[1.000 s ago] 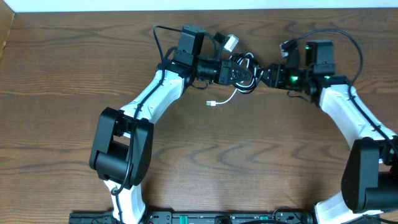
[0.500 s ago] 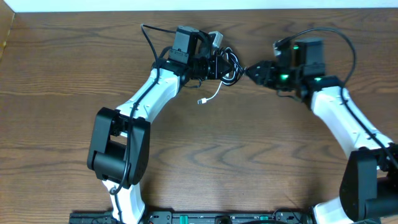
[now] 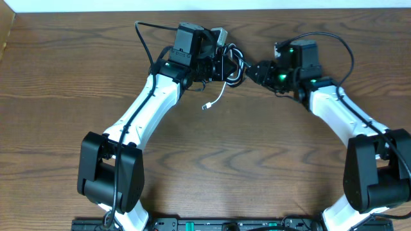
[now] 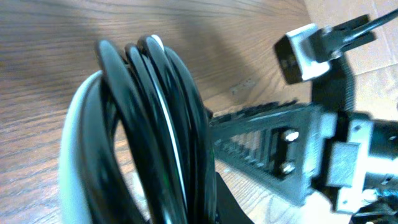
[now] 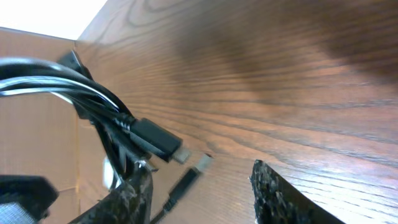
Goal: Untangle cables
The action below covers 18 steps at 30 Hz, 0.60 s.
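The black cable (image 3: 236,64) is coiled in a tangled bundle with the white cable (image 3: 217,97), held above the table near its far edge. My left gripper (image 3: 223,66) is shut on the bundle. In the left wrist view the black loops (image 4: 161,124) and a white strand (image 4: 74,149) fill the foreground. The white cable's loose end hangs down to a small plug (image 3: 206,106) near the table. My right gripper (image 3: 254,72) is open just right of the bundle. In the right wrist view its fingers (image 5: 202,177) are spread, with a black plug (image 5: 152,138) hanging just ahead of them.
The table's far edge (image 3: 205,9) runs close behind both grippers. A white surface lies beyond it. The arms' own thick black wires (image 3: 144,38) loop above the wrists. Bare wood table (image 3: 257,160) lies toward the front.
My left gripper has carried the bundle left and toward the far edge. My right gripper has followed it leftward and sits slightly apart from the bundle.
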Motion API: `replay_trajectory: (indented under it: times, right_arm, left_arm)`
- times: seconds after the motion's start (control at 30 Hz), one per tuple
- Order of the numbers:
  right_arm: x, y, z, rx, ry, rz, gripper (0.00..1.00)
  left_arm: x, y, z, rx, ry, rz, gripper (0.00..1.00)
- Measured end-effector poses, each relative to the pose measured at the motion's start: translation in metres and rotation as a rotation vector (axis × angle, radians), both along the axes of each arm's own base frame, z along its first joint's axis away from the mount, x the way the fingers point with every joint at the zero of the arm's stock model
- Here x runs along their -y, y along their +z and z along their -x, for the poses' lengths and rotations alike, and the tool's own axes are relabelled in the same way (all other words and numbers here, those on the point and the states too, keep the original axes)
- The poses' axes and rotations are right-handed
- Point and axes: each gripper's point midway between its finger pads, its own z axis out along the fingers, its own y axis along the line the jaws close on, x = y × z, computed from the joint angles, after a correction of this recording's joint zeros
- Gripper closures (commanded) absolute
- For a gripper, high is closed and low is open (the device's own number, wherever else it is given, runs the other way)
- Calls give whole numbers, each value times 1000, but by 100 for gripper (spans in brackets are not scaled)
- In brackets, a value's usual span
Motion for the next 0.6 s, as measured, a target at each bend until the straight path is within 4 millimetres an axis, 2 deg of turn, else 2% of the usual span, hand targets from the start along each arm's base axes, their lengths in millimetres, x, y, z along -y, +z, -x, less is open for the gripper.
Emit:
replay_trajectory:
  times: [0.1, 0.17, 0.2, 0.3, 0.47, 0.6]
  right_arm:
    - [7, 20, -4, 76, 79, -89, 49]
    - [0, 27, 2, 106, 147, -120, 49]
    - [-3, 27, 3, 113, 162, -118, 55]
    - [-19, 8, 11, 70, 150, -24, 57]
    - [-22, -10, 9, 52, 127, 34, 61]
    - [-23, -11, 8, 53, 124, 42, 61]
  left_arm:
    - [-3, -3, -2, -5, 20, -17, 93]
    - [-3, -3, -2, -19, 33, -10, 93]
    - [-3, -3, -2, -29, 41, -5, 93]
    - [-1, -5, 2, -63, 46, 1, 92]
    - [-1, -7, 5, -83, 49, -2, 92]
    - [-1, -8, 6, -98, 60, 3, 93]
